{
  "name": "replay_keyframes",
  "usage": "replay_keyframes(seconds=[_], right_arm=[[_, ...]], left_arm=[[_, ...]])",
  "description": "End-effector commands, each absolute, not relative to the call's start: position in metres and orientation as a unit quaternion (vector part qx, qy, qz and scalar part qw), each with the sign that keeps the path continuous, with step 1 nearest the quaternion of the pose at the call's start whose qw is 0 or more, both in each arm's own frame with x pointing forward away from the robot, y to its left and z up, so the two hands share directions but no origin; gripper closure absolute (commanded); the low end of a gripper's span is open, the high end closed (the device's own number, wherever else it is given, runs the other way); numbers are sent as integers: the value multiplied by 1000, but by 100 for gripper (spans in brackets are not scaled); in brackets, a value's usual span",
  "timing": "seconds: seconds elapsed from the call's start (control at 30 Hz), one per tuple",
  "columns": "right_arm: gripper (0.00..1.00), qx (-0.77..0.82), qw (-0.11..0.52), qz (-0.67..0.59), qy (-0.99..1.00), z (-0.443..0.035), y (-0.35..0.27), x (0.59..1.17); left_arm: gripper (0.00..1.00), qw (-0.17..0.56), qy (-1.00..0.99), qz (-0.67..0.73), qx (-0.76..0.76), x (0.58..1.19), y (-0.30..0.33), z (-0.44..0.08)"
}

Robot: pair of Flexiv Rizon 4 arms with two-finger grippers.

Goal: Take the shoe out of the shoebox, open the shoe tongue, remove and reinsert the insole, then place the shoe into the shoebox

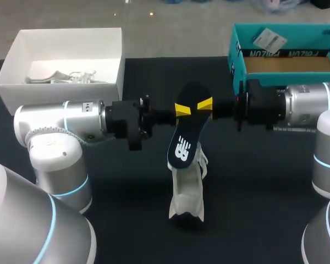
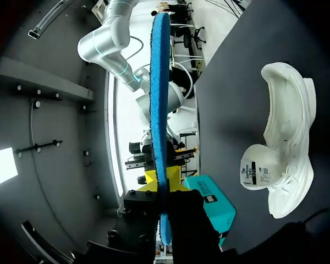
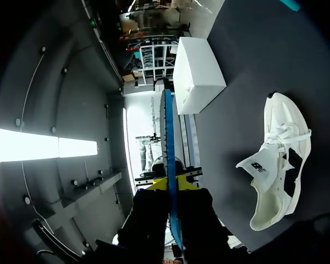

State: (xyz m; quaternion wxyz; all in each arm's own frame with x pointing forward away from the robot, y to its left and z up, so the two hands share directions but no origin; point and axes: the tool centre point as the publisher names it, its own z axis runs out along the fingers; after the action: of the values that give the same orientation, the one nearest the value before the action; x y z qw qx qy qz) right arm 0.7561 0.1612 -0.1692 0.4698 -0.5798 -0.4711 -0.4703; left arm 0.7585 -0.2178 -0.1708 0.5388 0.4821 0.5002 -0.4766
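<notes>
Shoe (image 1: 187, 192) stands nearest on the bench (image 1: 253, 209), close to its middle and apparently on its sole. Its long axis runs near to far, with the heel at the near end and the toe pointing far and a little right. The tongue (image 2: 258, 170) is lifted out of the opening.

Above the shoe's far half the insole (image 1: 181, 148) hangs in the air, flat and logo face up. Its length also runs near to far, logo end near. The left pincer (image 1: 182, 110) is clamped on it from the left edge and the right pincer (image 1: 205, 103) from the right edge, both on its far half.

Reinsertion looks to be the step in hand. To do it well, I judge one pincer should let go and steady the tongue or heel. The other should tip the insole's far end down into the opening and slide it toward the toe, keeping the two long axes lined up.

Farther off sit the white box (image 1: 11, 82) at far left and the teal box (image 1: 236, 60) at far right.
</notes>
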Motion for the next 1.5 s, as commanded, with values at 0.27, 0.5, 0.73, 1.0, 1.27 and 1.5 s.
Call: replay_keyframes(seconds=[0.27,0.5,0.73,1.0,1.27,1.5], right_arm=[[0,-592,437,-499,-458,-173,113,757],[0,-602,394,-488,-494,-171,65,754],[0,-618,328,-437,-566,-164,32,744],[0,-618,328,-437,-566,-164,32,744],[0,-615,333,-432,-570,-170,30,742],[0,-634,306,-415,-576,-187,-22,730]], left_arm=[[100,537,525,-469,464,753,-211,-171],[100,532,537,-467,459,750,-206,-170],[100,530,546,-467,451,749,-204,-167],[100,528,556,-460,448,748,-206,-158],[100,537,569,-455,426,743,-200,-152],[100,531,574,-458,423,741,-201,-154]])
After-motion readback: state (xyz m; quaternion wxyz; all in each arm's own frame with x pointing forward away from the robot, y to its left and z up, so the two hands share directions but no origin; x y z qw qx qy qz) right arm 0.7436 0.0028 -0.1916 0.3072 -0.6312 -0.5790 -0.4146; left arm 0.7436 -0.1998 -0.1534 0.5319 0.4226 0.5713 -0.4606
